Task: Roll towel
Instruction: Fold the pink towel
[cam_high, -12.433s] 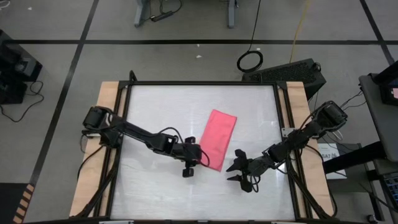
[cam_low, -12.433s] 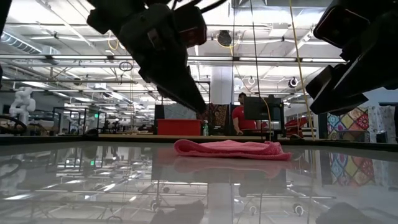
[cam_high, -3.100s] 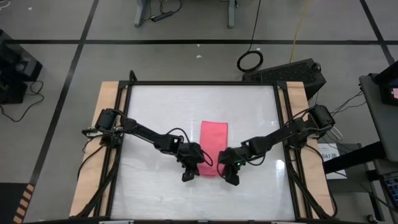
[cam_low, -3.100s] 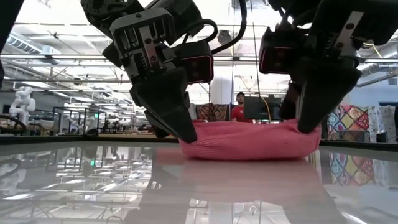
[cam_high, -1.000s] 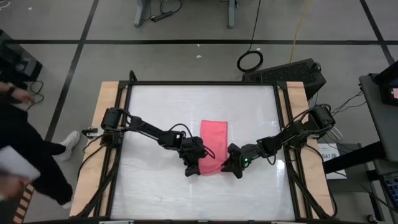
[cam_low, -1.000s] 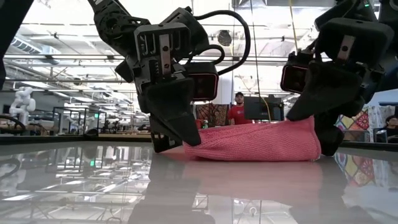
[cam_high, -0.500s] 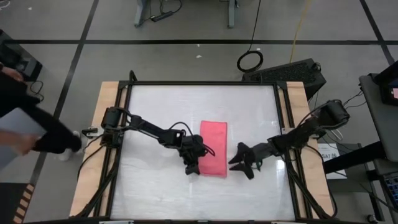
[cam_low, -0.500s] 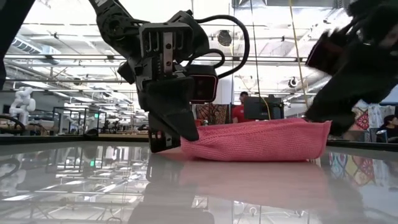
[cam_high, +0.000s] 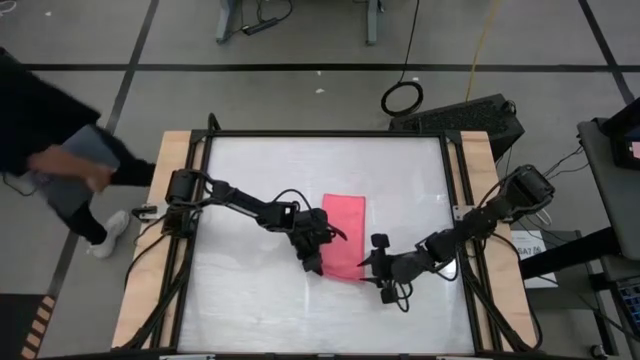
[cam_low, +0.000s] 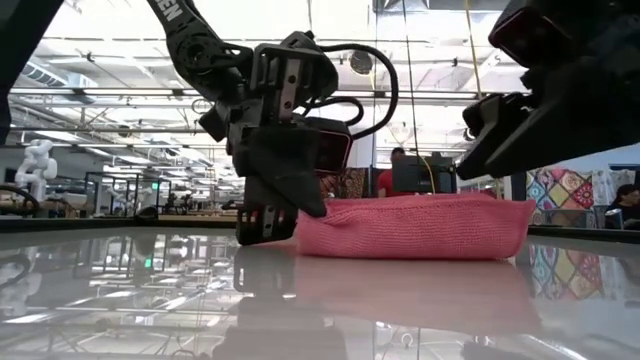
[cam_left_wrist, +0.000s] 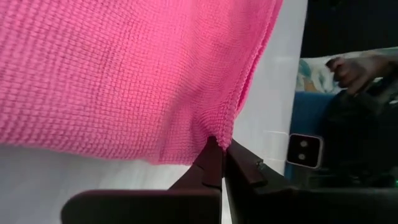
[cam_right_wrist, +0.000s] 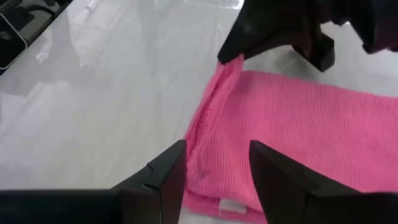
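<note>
The right end effector (cam_high: 377, 268), already beside the towel half a second ago, has shifted slightly to sit just off the near right corner of the towel (cam_high: 342, 236). Its fingers stand apart, nothing between them, the folded pink edge right ahead in its wrist view. Left end effector (cam_high: 314, 262) has turned: fingers pinched together on the towel's near left corner, cloth bunching where they meet. Towel lies folded into a narrow strip mid-worktop (cam_high: 250, 170), its near left corner lifted off the glossy surface. Off the left side, a person (cam_high: 50, 150) walks past.
</note>
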